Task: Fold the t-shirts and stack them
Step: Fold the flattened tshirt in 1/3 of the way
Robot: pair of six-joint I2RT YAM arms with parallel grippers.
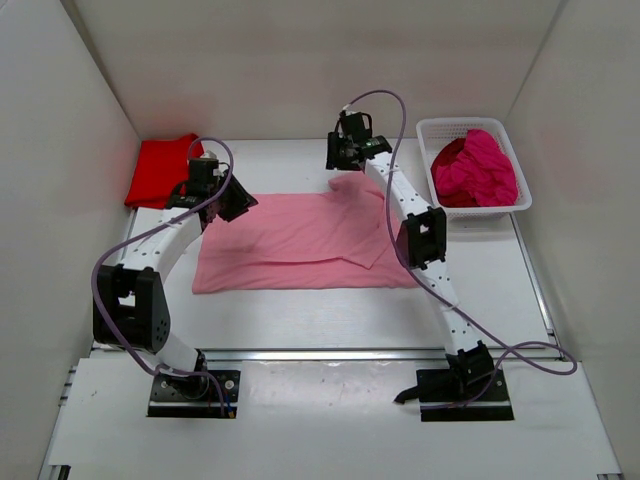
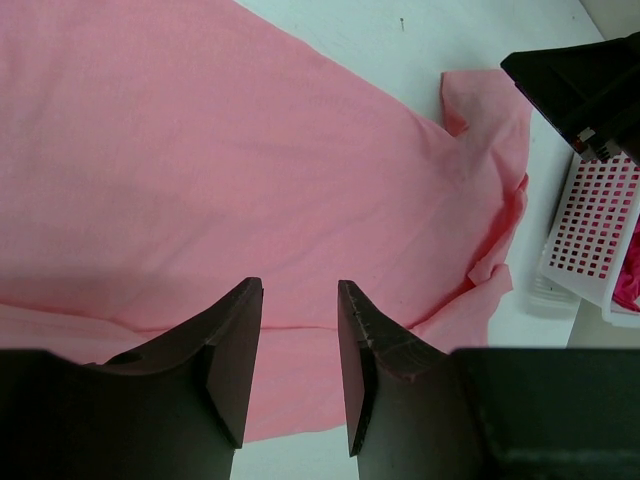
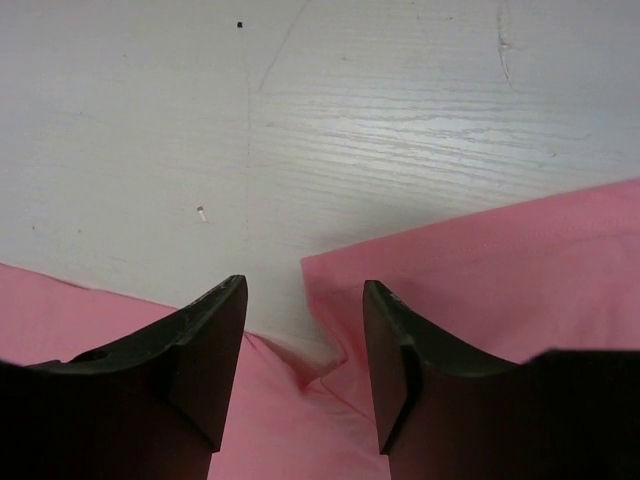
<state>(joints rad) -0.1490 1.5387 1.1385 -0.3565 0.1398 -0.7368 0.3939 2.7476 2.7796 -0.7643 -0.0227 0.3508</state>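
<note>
Pink tee (image 1: 300, 240) spread flat mid-table for folding. L gripper (image 2: 300, 290) over its 10 o'clock corner, R gripper (image 3: 305, 285) at 1 o'clock, both w/ jaws apart, empty. Red tee (image 1: 160, 170) at table's 10 o'clock, prob. stack spot.

Overhead and close wrist views share pink tee (image 1: 300, 240).

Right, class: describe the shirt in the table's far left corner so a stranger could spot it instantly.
Find the white table and follow it to its far left corner, by the side wall. The red t-shirt lies flat there. It is bright red, whereas the pink t-shirt spread mid-table is pale and the magenta t-shirts sit bunched in the white basket on the right.
</note>
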